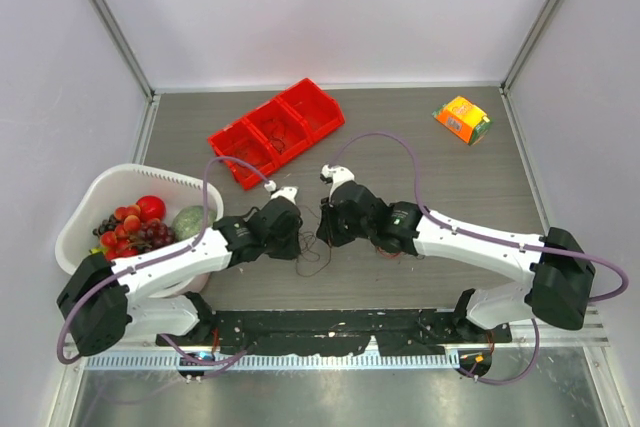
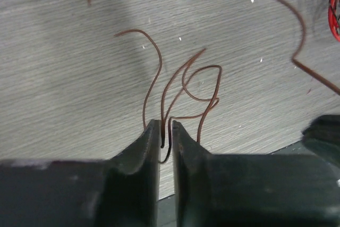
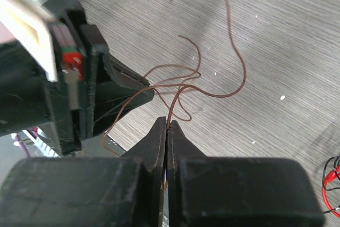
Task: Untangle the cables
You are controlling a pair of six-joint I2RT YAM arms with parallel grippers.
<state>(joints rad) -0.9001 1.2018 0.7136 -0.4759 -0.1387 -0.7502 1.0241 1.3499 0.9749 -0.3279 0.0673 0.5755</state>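
The cables [image 2: 219, 83] look reddish-brown, perhaps darker in places, on the grey streaked table [image 2: 64, 51].

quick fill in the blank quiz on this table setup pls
1. The red bin has ___ compartments.
2. The white basket holds ___.
3. The left end effector and right end effector are each ___ on a thin wire.
4. In the top view, the orange box lies to the bin's ___.

Missing words: three; fruit; shut; right.
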